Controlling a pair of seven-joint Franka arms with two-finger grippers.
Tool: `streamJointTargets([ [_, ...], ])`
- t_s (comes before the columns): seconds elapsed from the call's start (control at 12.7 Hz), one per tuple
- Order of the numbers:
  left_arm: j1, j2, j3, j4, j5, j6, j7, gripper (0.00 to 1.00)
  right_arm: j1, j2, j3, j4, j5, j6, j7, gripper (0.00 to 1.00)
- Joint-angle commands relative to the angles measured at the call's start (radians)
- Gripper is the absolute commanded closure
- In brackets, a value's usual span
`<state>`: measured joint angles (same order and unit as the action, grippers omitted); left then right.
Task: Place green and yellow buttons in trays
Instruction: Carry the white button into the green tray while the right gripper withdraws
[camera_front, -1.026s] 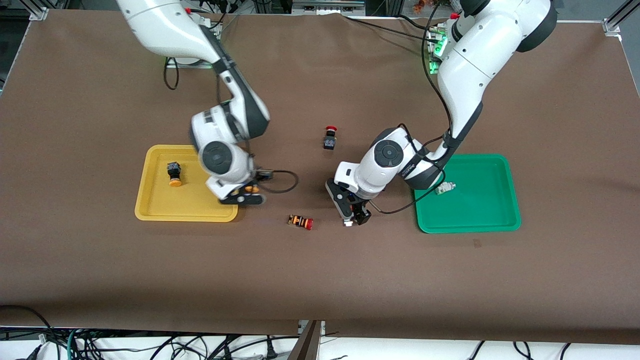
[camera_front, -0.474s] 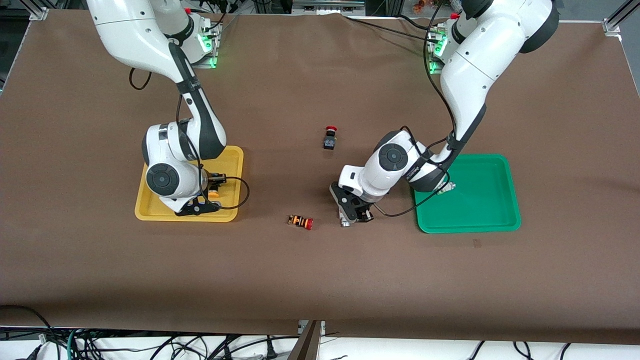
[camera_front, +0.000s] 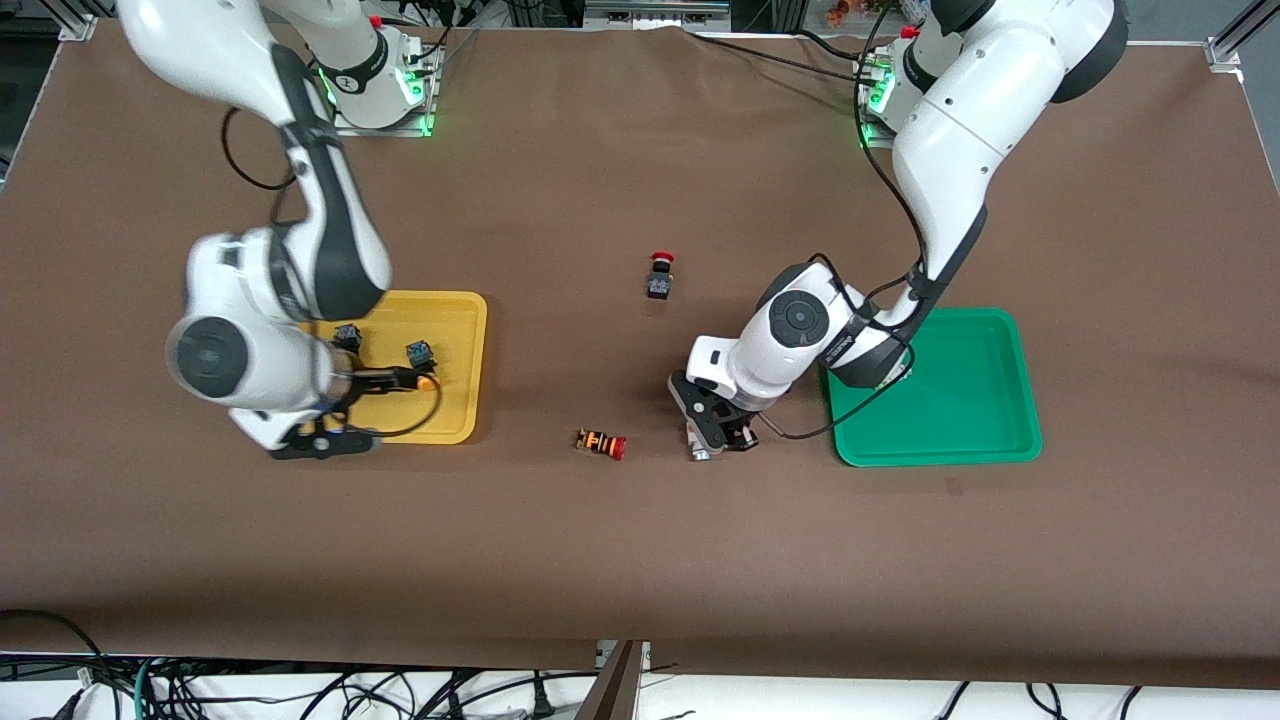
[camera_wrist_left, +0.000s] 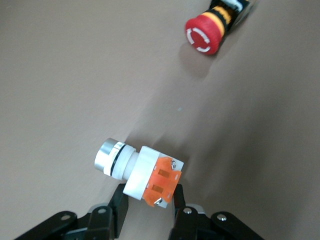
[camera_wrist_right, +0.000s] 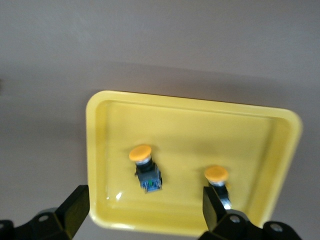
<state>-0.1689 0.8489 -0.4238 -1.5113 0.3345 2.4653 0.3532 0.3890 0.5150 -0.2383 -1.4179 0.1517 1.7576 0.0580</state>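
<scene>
Left claw (camera_wrist_left: 147, 212), low on the surface, narrow about a whitish button (camera_wrist_left: 137, 172) bound for the green tray (camera_front: 985, 440); right claw (camera_wrist_right: 142, 215), wide and empty, above the yellow tray (camera_wrist_right: 250, 117) with two yellow-capped buttons (camera_wrist_right: 145, 170) delivered.

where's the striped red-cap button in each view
Front view: the striped button lies on the bare table between the trays, beside the left hand.
Left wrist view: it shows red cap first.
Right wrist view: not in it.
Shared landmark: the whitish button at the left hand, beside the striped one in both.
</scene>
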Motion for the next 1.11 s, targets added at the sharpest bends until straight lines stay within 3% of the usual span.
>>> streamJointTargets([
  [0.0,0.138,-0.099,-0.097,-0.017,0.006,-0.240,0.023,0.86,-0.060,-0.148,0.031,0.000,0.000,-0.125,-0.012,0.00],
  [0.08,0.210,-0.116,-0.134,-0.017,0.006,-0.341,0.050,0.86,-0.108,-0.201,0.075,-0.012,-0.009,-0.156,-0.012,0.00],
  [0.24,0.303,-0.140,-0.145,-0.013,0.018,-0.504,0.229,0.89,-0.203,-0.298,0.184,-0.058,-0.117,-0.191,-0.027,0.00],
  [0.47,0.477,-0.127,-0.144,-0.021,0.023,-0.526,0.500,0.90,-0.243,-0.415,0.198,-0.061,-0.158,-0.220,-0.024,0.00],
  [0.55,0.497,-0.116,-0.138,-0.023,0.032,-0.522,0.532,0.83,-0.248,-0.435,0.198,-0.061,-0.156,-0.221,-0.027,0.00],
  [0.63,0.494,-0.114,-0.136,-0.024,0.084,-0.522,0.536,0.37,-0.248,-0.450,0.200,-0.061,-0.159,-0.221,-0.023,0.00],
  [0.71,0.491,-0.122,-0.139,-0.024,0.110,-0.526,0.533,0.00,-0.255,-0.460,0.205,-0.059,-0.175,-0.233,-0.024,0.00],
  [1.03,0.493,-0.220,-0.150,-0.004,0.034,-0.621,0.408,0.00,-0.268,-0.458,0.206,-0.055,-0.166,-0.292,-0.017,0.00],
])
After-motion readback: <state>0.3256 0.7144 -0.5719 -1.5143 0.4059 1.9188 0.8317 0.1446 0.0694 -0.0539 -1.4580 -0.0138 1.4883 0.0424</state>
